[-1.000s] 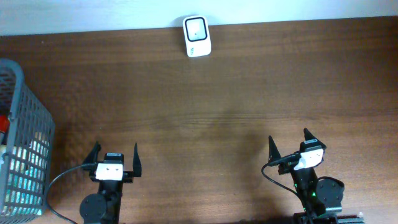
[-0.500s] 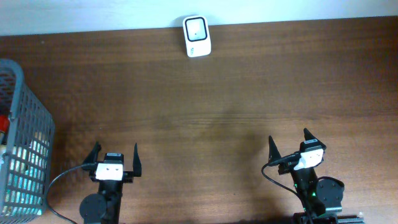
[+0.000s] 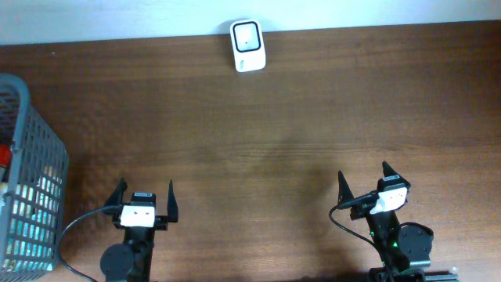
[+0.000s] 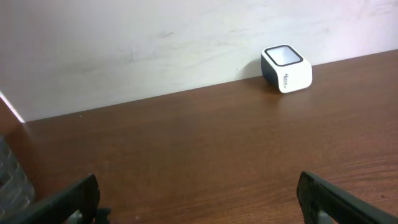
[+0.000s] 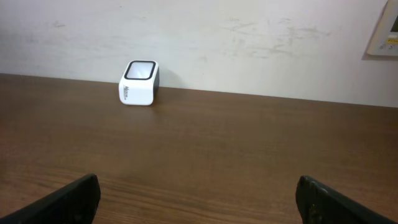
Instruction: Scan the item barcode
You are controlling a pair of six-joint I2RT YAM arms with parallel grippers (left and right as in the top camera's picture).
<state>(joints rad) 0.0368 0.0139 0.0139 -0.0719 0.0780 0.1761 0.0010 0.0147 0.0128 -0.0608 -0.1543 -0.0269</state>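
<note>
In grey mesh basket at bench left edge, jumbled items, too hidden to name. White scanner at far edge. Left pincer, right pincer: gaping, empty.

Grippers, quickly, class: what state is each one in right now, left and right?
Left gripper: open, holding nothing.
Right gripper: open, holding nothing.

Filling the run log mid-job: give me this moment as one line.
left hand: open, empty | right hand: open, empty | scanner: far centre, untouched | basket: left side, stocked | stage: nothing picked yet
</note>
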